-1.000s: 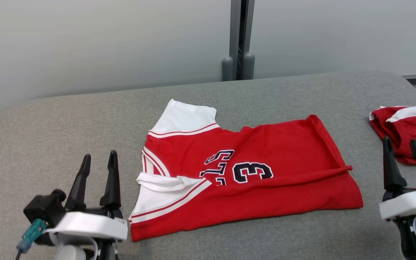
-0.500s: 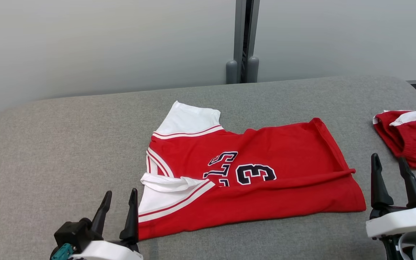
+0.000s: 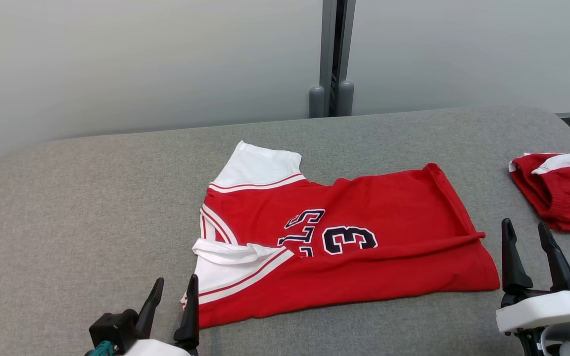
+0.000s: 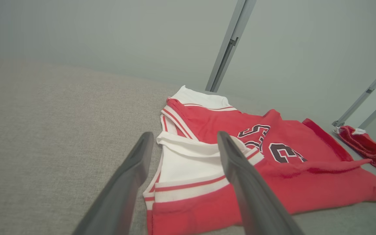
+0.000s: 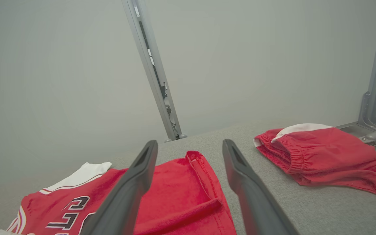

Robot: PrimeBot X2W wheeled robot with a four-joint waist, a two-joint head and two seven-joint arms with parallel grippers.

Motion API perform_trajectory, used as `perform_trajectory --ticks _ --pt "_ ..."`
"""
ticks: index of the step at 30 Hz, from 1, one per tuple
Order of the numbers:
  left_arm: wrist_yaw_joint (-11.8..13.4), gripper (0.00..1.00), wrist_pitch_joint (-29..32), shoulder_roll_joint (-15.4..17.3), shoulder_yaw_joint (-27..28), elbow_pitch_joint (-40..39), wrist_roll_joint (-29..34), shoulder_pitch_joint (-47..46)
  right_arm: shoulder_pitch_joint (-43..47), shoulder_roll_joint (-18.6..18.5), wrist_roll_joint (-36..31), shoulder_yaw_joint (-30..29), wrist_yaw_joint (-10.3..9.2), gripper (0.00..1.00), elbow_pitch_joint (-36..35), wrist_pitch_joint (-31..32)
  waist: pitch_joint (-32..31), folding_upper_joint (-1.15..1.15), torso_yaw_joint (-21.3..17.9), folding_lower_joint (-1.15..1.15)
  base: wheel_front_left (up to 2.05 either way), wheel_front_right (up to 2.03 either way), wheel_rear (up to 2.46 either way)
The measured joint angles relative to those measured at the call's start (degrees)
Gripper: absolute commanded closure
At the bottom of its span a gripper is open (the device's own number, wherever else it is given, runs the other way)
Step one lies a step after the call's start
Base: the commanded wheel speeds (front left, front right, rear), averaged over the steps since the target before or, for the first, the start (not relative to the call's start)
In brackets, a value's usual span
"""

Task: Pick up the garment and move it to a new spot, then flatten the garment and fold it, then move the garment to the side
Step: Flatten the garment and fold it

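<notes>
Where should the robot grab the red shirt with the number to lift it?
Probably the two near corners of the red-and-white numbered jersey: it lies flat and limp on the grey padded surface, so one pinch would let it bunch. Come in low from the robot's side, left gripper at the white-sleeve corner, right gripper at the hem corner.

Test lab, plain wall panels [image 3: 141, 64], metal post [image 3: 333, 49], padded table [image 3: 67, 207]

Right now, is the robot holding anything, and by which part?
Nothing is held. Both pairs of jaws stand open and empty, one at each end of the jersey.
</notes>
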Motion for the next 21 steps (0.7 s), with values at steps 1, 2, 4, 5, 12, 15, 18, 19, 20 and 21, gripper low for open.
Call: perform_trajectory --ticks 1,2,4,5,12,15,18,19,20,21 --pt "0.1 0.0 0.0 0.01 -0.14 0.32 0.0 -0.02 -0.01 -0.01 0.0 0.01 0.0 0.0 0.05 0.0 0.01 0.0 -0.08 0.0 0.0 0.0 0.0" --pt "0.13 0.0 0.0 0.01 -0.42 0.88 -0.04 -0.05 -0.01 -0.03 0.0 0.02 0.0 0.0 0.22 0.0 0.03 0.0 -0.16 0.0 0.0 0.0 0.0" --pt "0.08 0.0 0.0 -0.01 -0.74 1.44 -0.21 -0.12 -0.01 -0.08 0.0 0.18 0.0 0.0 0.44 0.0 0.05 0.0 -0.29 0.0 0.0 0.0 0.0" --pt "0.05 0.0 0.0 0.0 -0.85 1.72 -0.67 -0.25 -0.01 -0.09 0.0 0.26 0.0 0.0 0.57 0.0 0.07 0.0 -0.37 0.0 0.0 0.0 0.0" --pt "0.76 0.0 0.0 -0.02 -3.15 7.53 -1.8 -1.84 -0.15 -0.23 0.21 0.94 0.0 0.0 1.01 0.0 0.49 0.0 -1.01 0.0 0.0 0.0 0.0" --pt "1.37 0.0 0.0 -0.01 -4.16 11.05 -2.78 -2.82 -0.28 -0.31 0.38 0.9 0.0 0.0 1.02 0.0 0.73 0.0 -1.36 0.0 0.0 0.0 0.0" --pt "2.19 0.0 0.01 -0.05 -5.32 15.06 -4.48 -4.21 -0.31 -0.33 0.45 1.0 0.0 0.0 1.14 0.0 0.94 0.0 -1.74 0.0 0.0 0.0 0.0" --pt "2.75 0.0 0.0 -0.03 -5.49 16.19 -5.17 -4.77 -0.32 -0.35 0.46 1.04 0.0 0.0 1.2 0.0 1.0 0.0 -1.87 0.0 0.0 0.0 0.0" --pt "3.03 0.0 0.0 0.02 -5.87 17.31 -5.78 -5.31 -0.32 -0.35 0.47 1.1 0.0 0.0 1.23 0.0 1.06 0.0 -1.99 0.0 0.0 0.0 0.0" --pt "3.25 0.0 0.0 0.04 -6.49 18.47 -6.31 -5.83 -0.32 -0.35 0.49 1.1 0.0 0.0 1.27 0.0 1.11 0.0 -2.12 0.0 0.0 0.0 0.0"
